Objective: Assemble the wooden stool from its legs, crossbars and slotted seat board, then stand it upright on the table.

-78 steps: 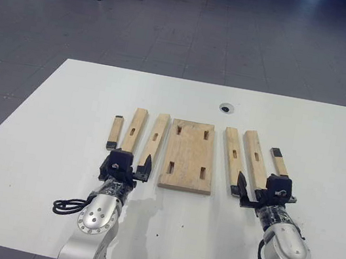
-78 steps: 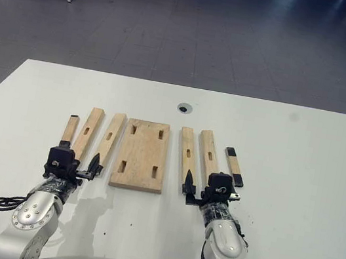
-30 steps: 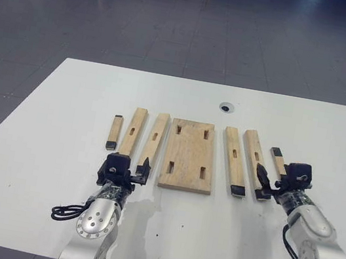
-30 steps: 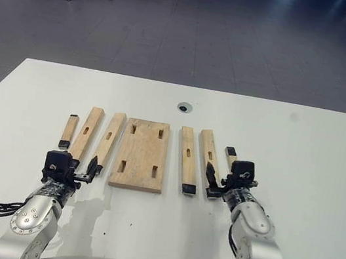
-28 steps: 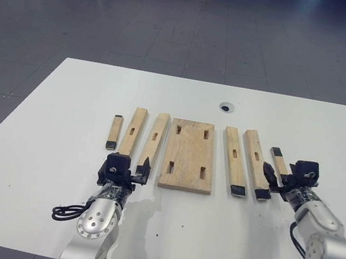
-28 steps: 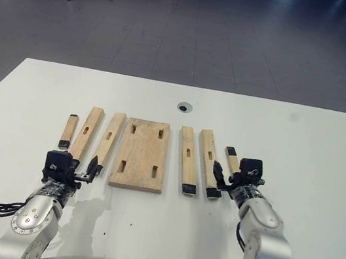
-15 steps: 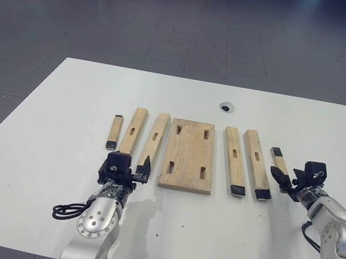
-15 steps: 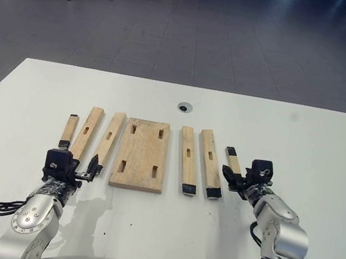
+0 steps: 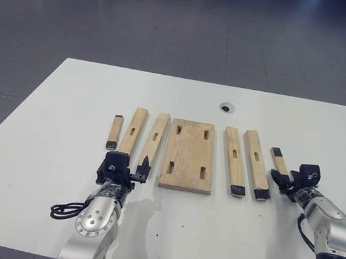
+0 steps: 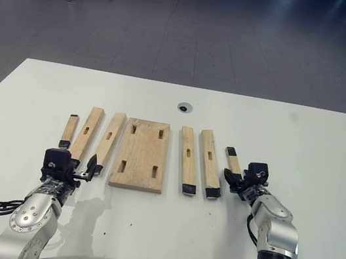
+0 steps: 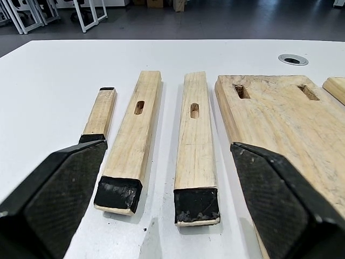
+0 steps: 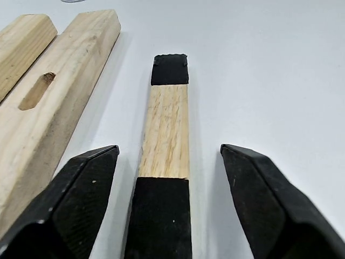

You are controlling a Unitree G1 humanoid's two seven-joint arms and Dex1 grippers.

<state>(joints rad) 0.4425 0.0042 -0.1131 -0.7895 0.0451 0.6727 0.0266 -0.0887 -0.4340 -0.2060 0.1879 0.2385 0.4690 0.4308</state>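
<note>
The slotted seat board lies flat in the middle of the white table. On its left lie two slotted legs and a short crossbar. Two more legs and a second short crossbar lie to its right. My left gripper is open, raised at the near ends of the two left legs. My right gripper is open, its fingers either side of the right crossbar's black near end.
A round cable hole sits in the table behind the seat board. A black cable loops beside my left forearm. Bare table stretches to either side of the parts, with grey floor beyond the far edge.
My right gripper has swung to the right, from the near ends of the two right legs to the right crossbar's near end. The left gripper has stayed put.
</note>
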